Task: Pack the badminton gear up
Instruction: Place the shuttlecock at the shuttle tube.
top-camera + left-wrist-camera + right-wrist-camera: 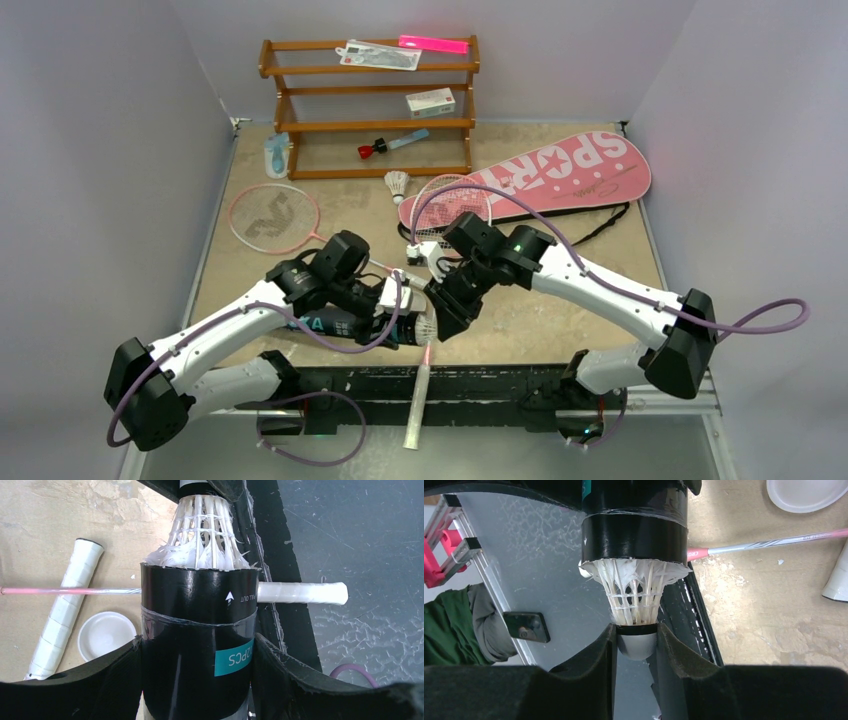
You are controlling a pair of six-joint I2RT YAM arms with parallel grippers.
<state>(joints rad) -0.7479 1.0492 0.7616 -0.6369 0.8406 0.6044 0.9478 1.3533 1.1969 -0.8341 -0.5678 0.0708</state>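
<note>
Quick read of where this is at: the left gripper [197, 680] is clamped round the black tube [195, 610], pads on both sides of the body just below the open mouth. The right gripper [636, 647] is pinching the cork end of a shuttlecock [634, 587], nothing else in it.

The bit that matters imo is that shuttle and tube are basically coaxial. In the top view the tube lies roughly left-right near the front edge of the table [600, 330], mouth facing the right arm. The shuttle sits right at that mouth, feather skirt toward the tube and cork pointing away from it. Both wrist cams show the feather tips touching the rim and a bit splayed. Can't tell how deep they've gone, but most of the skirt is outside. So I'd guess the next move is a straight push along the tube's long axis by the right arm, w/ the left just bracing. Any tilt and the feathers prob crumple on the rim.

Rest of the gear is not packed yet. A white cap [106, 635] lies beside the tube, a second shuttlecock [399, 184] sits near the pink bag [560, 175], one racket [272, 217] lies left, and another racket [452, 200] has its head on the bag.
</note>
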